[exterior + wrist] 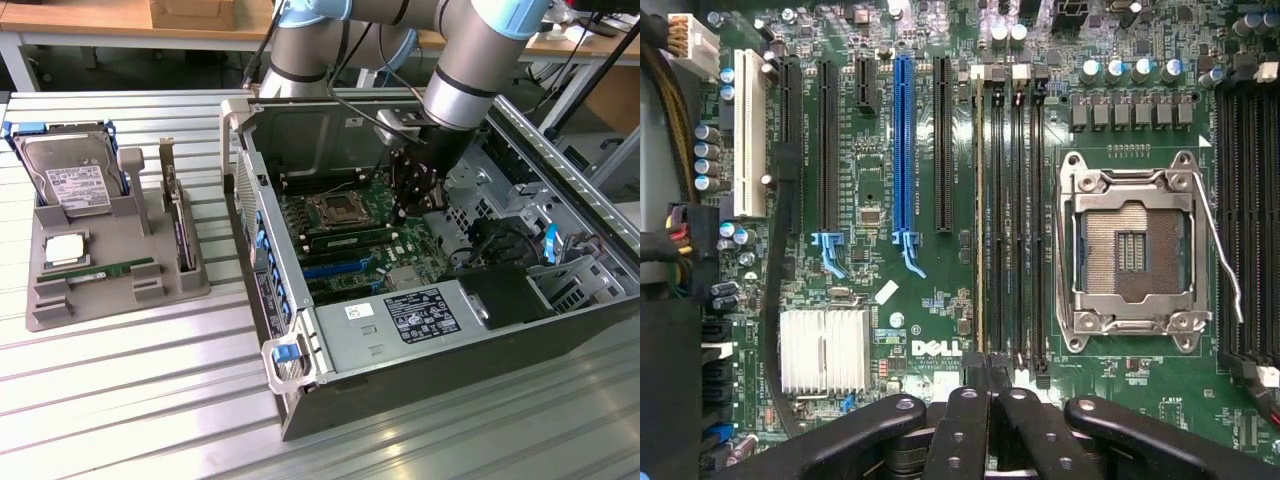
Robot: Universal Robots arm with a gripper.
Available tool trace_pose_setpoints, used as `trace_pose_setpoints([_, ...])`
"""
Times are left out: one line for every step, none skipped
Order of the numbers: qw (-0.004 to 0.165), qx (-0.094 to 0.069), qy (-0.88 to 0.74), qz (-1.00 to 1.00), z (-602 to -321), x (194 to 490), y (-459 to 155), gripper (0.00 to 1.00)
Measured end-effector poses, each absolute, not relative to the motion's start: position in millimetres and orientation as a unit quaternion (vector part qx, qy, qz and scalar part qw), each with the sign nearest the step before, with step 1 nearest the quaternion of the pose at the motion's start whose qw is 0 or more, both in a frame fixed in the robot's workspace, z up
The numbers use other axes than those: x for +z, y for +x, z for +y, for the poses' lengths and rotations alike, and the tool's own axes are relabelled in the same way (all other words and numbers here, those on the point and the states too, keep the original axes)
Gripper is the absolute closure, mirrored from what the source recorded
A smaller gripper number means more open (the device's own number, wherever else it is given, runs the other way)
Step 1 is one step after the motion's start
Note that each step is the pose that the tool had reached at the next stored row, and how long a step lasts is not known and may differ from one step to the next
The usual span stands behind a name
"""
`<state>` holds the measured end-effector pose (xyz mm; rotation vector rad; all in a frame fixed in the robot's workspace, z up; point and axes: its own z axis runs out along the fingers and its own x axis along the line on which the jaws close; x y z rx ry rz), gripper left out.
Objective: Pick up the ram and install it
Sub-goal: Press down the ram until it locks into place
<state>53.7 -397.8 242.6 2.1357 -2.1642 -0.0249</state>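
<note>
My arm reaches down into the computer case [560,330], gripper [990,375] closed on nothing. Its fingertips hang over the seated ram [978,220], between case walls.

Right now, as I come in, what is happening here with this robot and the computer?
The robot arm's gripper is shut, low inside the open computer case, over the memory slots beside the empty CPU socket. One green ram stick appears to stand in a slot there; a second stick lies in the grey tray.
</note>
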Motion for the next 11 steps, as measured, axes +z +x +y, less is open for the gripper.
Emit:
trace_pose_setpoints([0.050, -0.008, 0.701, -0.711, -397.9, 241.2, 53.6, 0.89])
trace_pose_setpoints([0.050, -0.008, 0.701, -0.711, -397.9, 239.6, 53.6, 0.89])
trace_pose_setpoints([0.050, -0.008, 0.701, -0.711, -397.9, 236.4, 53.6, 0.89])
trace_pose_setpoints([0.050, -0.008, 0.701, -0.711, -397.9, 234.1, 53.6, 0.89])
trace_pose_setpoints([0.051, -0.008, 0.701, -0.711, -398.0, 230.7, 53.6, 0.89])
trace_pose_setpoints([0.051, -0.008, 0.701, -0.711, -398.4, 228.6, 53.5, 0.89])
trace_pose_setpoints([0.050, -0.008, 0.701, -0.711, -398.4, 228.2, 53.6, 0.89])
trace_pose_setpoints([0.049, -0.009, 0.702, -0.711, -398.1, 231.4, 53.7, 0.89])
trace_pose_setpoints([0.049, -0.008, 0.702, -0.711, -398.4, 241.1, 53.6, 0.89])
trace_pose_setpoints([0.049, -0.008, 0.702, -0.711, -398.4, 245.4, 53.5, 0.89])
trace_pose_setpoints([0.049, -0.008, 0.702, -0.711, -398.4, 246.8, 53.0, 0.89])
